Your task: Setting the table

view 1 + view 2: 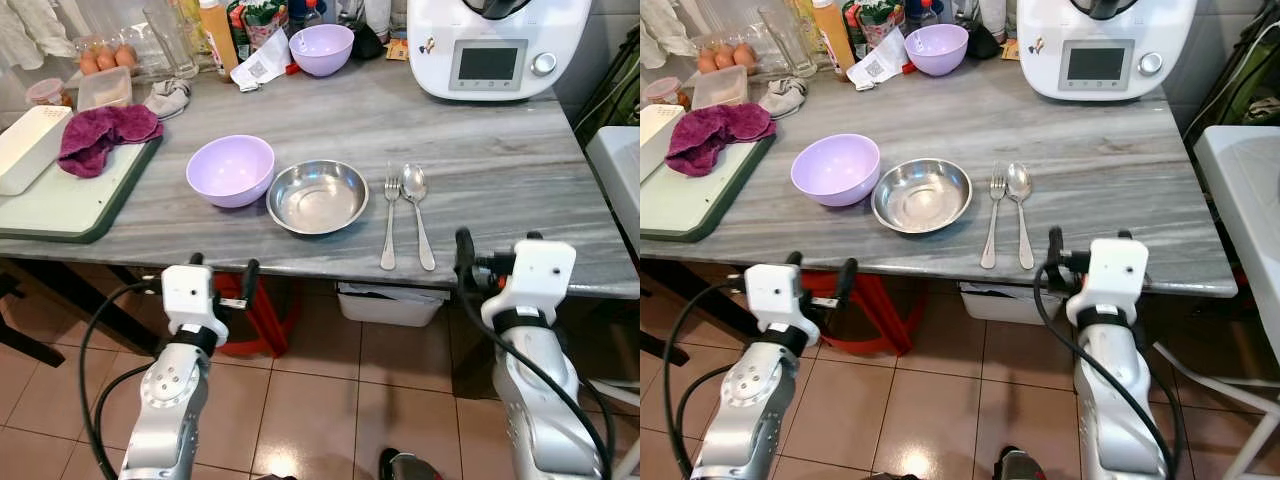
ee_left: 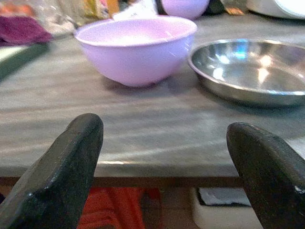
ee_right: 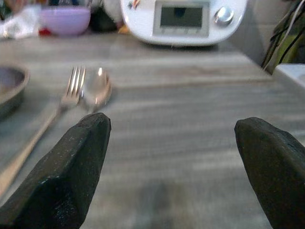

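On the grey table (image 1: 500,150) a lilac bowl (image 1: 230,170) sits beside a steel bowl (image 1: 317,196). To the right of them lie a fork (image 1: 390,215) and a spoon (image 1: 417,208), side by side. A second lilac bowl (image 1: 321,49) stands at the back. My left gripper (image 1: 222,270) hovers open just off the table's front edge, facing the lilac bowl (image 2: 136,47) and the steel bowl (image 2: 250,69). My right gripper (image 1: 495,245) is open at the front edge, right of the fork (image 3: 71,90) and spoon (image 3: 96,88). Both hold nothing.
A white kitchen machine (image 1: 495,45) stands at the back right. A green cutting board (image 1: 60,200) with a maroon cloth (image 1: 100,133) and a white box (image 1: 30,145) lies at the left. Eggs, bottles and packets crowd the back. A red stool (image 1: 265,320) stands under the table.
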You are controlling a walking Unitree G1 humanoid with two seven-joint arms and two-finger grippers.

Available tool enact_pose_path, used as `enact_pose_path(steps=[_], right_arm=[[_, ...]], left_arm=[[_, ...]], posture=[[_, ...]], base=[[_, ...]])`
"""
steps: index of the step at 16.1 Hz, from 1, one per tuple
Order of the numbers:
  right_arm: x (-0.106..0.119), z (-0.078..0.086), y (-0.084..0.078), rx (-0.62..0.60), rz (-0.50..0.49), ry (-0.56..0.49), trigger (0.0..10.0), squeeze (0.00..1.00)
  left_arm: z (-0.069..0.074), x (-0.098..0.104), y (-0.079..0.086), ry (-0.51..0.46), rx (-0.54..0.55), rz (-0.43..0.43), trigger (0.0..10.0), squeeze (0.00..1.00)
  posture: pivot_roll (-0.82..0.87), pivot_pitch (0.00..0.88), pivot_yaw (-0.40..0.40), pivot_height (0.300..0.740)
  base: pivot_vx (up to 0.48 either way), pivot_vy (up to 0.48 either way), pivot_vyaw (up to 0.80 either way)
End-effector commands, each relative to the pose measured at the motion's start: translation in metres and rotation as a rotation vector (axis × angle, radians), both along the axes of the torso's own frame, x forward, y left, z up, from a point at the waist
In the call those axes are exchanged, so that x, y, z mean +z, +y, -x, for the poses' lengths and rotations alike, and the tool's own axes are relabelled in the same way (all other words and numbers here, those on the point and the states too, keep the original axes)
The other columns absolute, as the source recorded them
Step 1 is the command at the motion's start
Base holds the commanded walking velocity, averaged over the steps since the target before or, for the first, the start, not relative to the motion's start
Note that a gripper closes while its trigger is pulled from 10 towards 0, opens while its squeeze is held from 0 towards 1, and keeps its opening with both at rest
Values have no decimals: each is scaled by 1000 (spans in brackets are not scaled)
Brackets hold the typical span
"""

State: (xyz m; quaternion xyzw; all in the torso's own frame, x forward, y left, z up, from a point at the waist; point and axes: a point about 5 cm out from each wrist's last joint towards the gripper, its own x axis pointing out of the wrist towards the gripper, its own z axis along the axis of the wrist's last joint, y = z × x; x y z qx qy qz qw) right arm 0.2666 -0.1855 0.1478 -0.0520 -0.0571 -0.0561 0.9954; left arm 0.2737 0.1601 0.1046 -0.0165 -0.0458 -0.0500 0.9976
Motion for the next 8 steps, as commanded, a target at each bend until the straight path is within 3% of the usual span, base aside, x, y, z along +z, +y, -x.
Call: enact_pose_path(steps=[1,3,5,8], right_arm=[[0,7,2,67,13,-2,10000,0],[-10,22,-7,57,40,31,10000,0],[-17,32,-8,24,-3,68,10000,0],[-18,43,1,80,38,80,10000,0]], left_arm=[[5,4,11,-24,37,-30,10000,0],[16,-4,24,15,73,-67,10000,0],[27,-13,34,51,115,-88,10000,0],[23,-15,26,60,101,-102,10000,0]], posture=[[-129,145,96,740],[-124,142,93,740],[-119,144,96,740],[-131,144,107,740]], base=[[0,0,0],[0,0,0],[0,0,0],[0,0,0]])
